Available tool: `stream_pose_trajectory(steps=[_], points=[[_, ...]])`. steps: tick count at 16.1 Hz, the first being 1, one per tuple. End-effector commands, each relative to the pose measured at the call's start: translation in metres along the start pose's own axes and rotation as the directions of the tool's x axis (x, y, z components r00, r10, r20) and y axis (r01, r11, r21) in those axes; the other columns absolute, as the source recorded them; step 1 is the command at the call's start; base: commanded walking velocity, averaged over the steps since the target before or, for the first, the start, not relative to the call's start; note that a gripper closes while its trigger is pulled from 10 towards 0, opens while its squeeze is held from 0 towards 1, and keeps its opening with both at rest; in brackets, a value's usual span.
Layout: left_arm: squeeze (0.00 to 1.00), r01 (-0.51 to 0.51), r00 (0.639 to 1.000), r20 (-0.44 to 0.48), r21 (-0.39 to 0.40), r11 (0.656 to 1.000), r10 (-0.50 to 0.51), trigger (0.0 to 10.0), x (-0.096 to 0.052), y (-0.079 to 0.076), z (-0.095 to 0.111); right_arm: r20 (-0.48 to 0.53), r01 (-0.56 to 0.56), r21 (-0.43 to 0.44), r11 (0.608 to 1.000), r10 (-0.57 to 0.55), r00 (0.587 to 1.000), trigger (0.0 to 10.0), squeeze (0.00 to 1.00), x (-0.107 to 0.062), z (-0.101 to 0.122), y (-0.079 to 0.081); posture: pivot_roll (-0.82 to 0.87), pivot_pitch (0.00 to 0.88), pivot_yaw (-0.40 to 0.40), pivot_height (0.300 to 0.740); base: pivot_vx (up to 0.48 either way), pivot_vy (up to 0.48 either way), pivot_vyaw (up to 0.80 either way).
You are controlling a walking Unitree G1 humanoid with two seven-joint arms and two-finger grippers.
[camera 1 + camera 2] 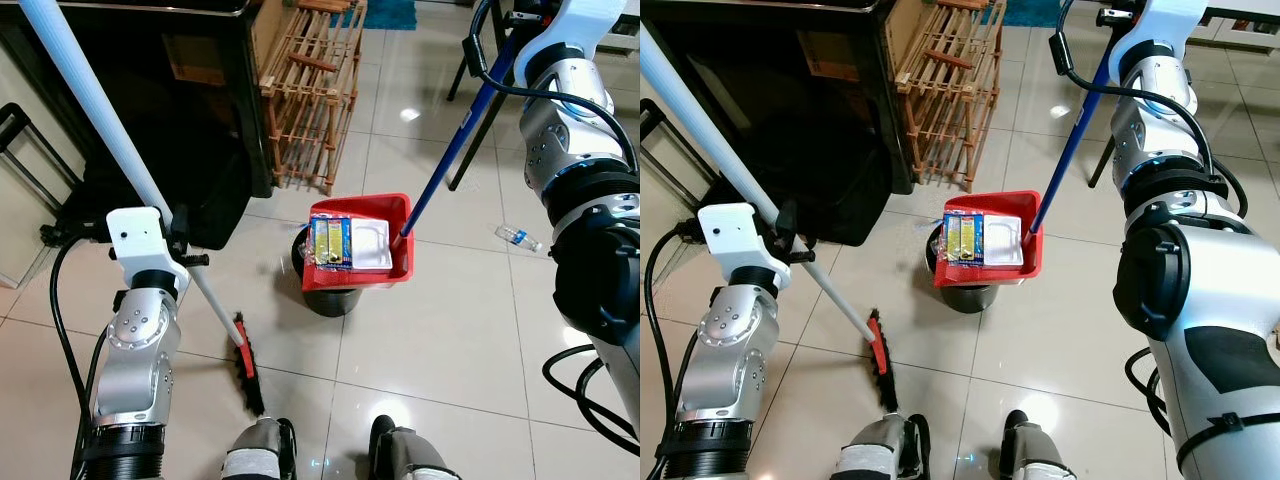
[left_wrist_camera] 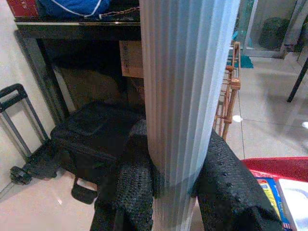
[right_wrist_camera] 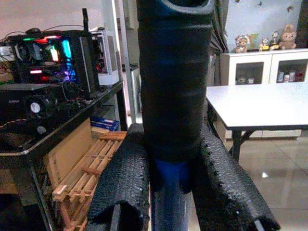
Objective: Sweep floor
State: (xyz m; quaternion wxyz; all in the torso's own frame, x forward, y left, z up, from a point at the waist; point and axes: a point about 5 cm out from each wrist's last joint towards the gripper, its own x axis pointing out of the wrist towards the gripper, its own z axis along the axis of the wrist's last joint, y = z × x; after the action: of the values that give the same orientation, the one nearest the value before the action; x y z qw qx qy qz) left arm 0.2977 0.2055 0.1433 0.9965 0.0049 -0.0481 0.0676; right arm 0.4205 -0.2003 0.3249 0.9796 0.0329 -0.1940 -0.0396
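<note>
Left gripper clamped on white broom handle, right gripper gripping blue handle of red dustpan, bin under dustpan

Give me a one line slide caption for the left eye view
Left gripper clamps the broom handle while the red dustpan holds swept-up packets over a black bin.

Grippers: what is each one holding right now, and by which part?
Left gripper clamps the broom by its white pole. Right gripper clamps the red dustpan by the black grip atop its blue handle.
</note>
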Motion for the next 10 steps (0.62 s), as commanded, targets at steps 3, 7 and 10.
stream_pose_trajectory(steps=[3,7,10], points=[[0.00,0.004,0.999,0.043,0.008,1.000,-0.004,10.0,-0.0021,-0.0008,0.0094,0.095,0.007,-0.018,1.000,-0.005,0.995,10.0,0.00,0.0036,0.0186,0.0018,0.09,0.179,0.021,0.740,0.000,0.000,0.00],[0.00,0.013,0.999,0.044,0.013,1.000,-0.013,10.0,-0.0025,-0.0018,0.0096,0.120,-0.005,-0.055,0.998,0.011,0.993,10.0,0.00,0.0031,0.0200,0.0051,0.10,0.177,0.026,0.740,0.000,0.000,0.00],[0.00,0.023,0.999,0.049,0.007,1.000,-0.023,10.0,-0.0029,-0.0034,0.0104,0.150,-0.013,-0.068,0.998,0.023,0.988,10.0,0.00,0.0028,0.0230,0.0078,0.10,0.175,0.028,0.740,0.000,0.000,0.00]])
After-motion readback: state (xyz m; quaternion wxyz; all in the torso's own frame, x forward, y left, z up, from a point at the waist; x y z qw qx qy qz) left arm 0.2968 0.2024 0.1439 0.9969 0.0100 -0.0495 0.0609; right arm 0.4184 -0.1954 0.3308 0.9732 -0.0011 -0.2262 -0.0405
